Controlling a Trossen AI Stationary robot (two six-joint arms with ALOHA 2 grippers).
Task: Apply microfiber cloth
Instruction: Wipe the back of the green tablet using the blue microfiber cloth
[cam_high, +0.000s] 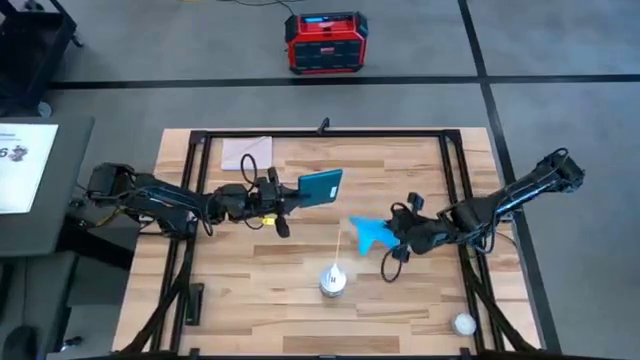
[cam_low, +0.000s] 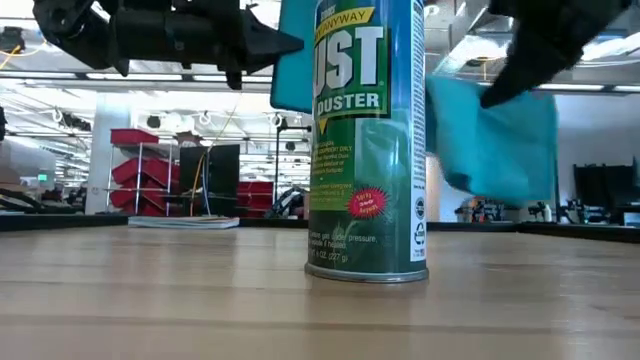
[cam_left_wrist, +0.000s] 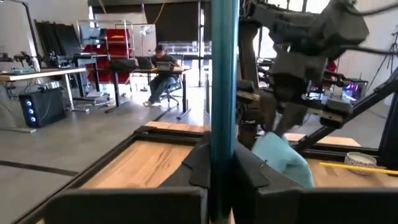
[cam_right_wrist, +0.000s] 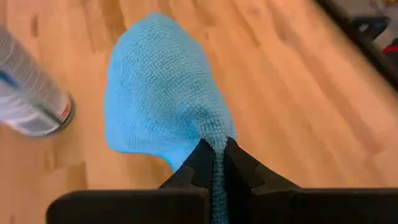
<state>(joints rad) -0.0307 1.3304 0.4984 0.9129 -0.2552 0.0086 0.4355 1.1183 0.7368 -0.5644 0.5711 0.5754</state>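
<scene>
My left gripper is shut on the dark teal tablet-like device, held up over the table's middle. In the left wrist view the device shows edge-on as a tall teal strip. My right gripper is shut on the sky-blue microfiber cloth, to the right of the device and nearer the front. The cloth hangs clear of the table in the low view. My left gripper pinches the device's lower edge between its two fingers, coming level from the table's left. The device stands on edge, lifted clear of the table. My right gripper pinches a bunched part of the cloth between its two fingers, coming from the table's right. The cloth spreads out beyond the fingertips, slack and lifted clear of the table.
A duster spray can with a thin straw stands upright at the front middle of the table. A pale square sheet lies at the far left. A small white round object sits at the front right corner. A red box stands on the floor beyond.
</scene>
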